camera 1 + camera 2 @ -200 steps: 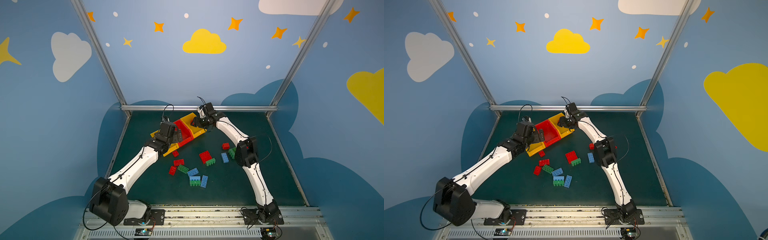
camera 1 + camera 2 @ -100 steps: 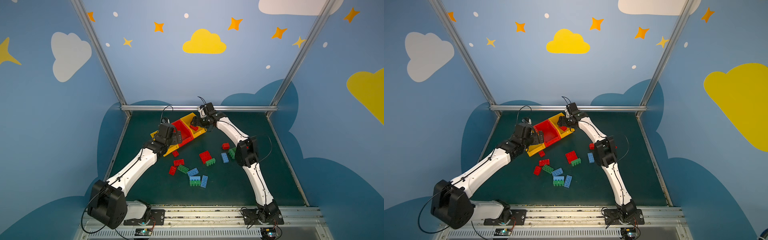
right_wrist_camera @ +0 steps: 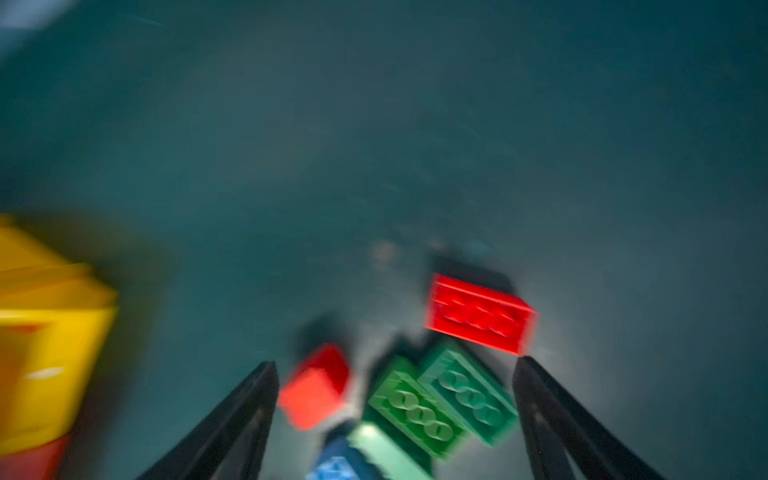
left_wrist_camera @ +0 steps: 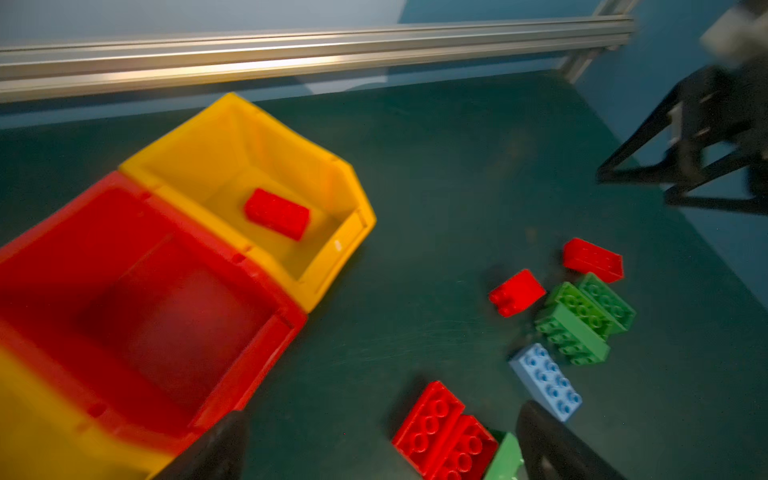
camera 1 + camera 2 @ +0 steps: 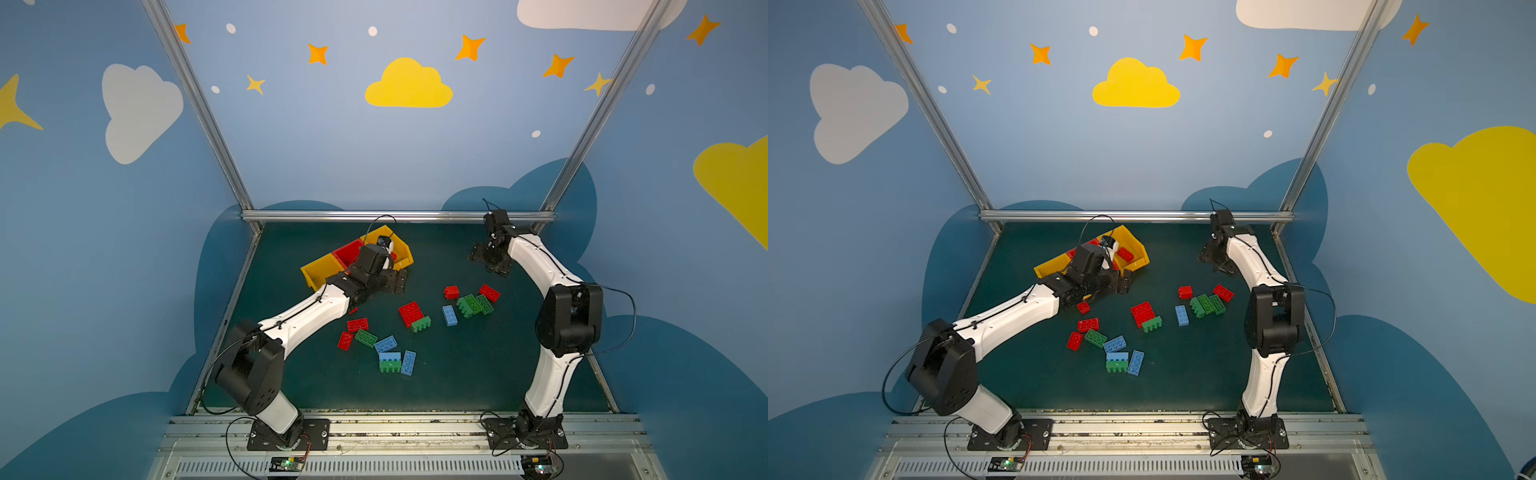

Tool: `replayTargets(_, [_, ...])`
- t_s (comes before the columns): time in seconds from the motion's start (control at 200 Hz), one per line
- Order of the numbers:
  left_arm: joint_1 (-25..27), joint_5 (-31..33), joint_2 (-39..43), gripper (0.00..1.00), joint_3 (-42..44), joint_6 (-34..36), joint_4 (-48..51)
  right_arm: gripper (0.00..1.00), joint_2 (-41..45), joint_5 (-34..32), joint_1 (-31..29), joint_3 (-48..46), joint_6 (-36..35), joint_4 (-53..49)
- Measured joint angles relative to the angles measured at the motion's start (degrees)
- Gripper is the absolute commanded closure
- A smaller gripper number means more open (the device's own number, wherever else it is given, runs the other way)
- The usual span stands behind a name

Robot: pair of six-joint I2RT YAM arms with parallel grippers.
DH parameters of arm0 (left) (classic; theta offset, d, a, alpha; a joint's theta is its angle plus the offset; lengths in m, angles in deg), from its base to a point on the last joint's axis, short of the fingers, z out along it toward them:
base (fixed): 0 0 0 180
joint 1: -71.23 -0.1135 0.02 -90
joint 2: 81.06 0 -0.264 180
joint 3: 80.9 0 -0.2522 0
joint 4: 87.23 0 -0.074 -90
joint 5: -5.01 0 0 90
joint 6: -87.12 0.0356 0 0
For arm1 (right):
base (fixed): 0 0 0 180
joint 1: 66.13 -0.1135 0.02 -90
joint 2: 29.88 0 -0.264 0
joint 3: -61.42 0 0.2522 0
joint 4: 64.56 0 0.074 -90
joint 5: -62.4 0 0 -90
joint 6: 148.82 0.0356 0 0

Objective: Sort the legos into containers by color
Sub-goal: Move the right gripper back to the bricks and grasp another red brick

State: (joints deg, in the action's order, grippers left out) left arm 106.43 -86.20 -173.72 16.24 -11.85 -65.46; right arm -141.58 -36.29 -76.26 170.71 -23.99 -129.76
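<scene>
Near green legos (image 3: 411,409), your right gripper (image 3: 395,363) wide, empty; left gripper (image 4: 380,417) wide, empty too. Green pair touching: sloppy close may snag both.

Bright and sharp in both top views, stretched toward the edges. Dim in both wrist views, smearing the legos (image 3: 480,318) in the right; glare along the far rail (image 4: 291,58).
</scene>
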Motion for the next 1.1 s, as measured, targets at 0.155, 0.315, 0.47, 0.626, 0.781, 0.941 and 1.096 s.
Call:
replayTargets(0.155, [3.10,-3.50,-2.78,0.00,-2.43,1.01,-1.01,0.13,0.11,-0.04,0.74,-6.71,1.03,-1.33])
replayTargets(0.315, [4.68,-4.33,-4.26,0.00,-4.46,1.27,-0.48,0.13,0.09,1.11,1.73,-7.41,1.20,-1.07])
replayTargets(0.47, [4.96,-3.98,-6.14,0.00,-8.00,1.14,2.58,0.13,-0.28,1.36,2.95,-7.37,0.94,-0.81])
replayTargets(0.626, [5.09,-3.48,-6.62,0.00,-9.57,0.81,4.66,0.14,-1.97,2.38,4.35,-7.34,0.61,-0.22])
replayTargets(0.781, [5.09,-3.41,-6.67,0.00,-9.64,0.57,5.75,0.17,-3.67,4.83,6.16,-7.37,-0.52,1.55])
replayTargets(0.941, [5.11,-3.19,-7.08,0.00,-10.05,0.68,6.69,0.18,-4.17,6.82,7.26,-7.34,-1.53,3.23])
replayTargets(1.096, [5.09,-2.62,-8.31,0.00,-11.63,1.16,7.89,0.20,-5.46,8.31,7.30,-7.34,-2.23,3.78])
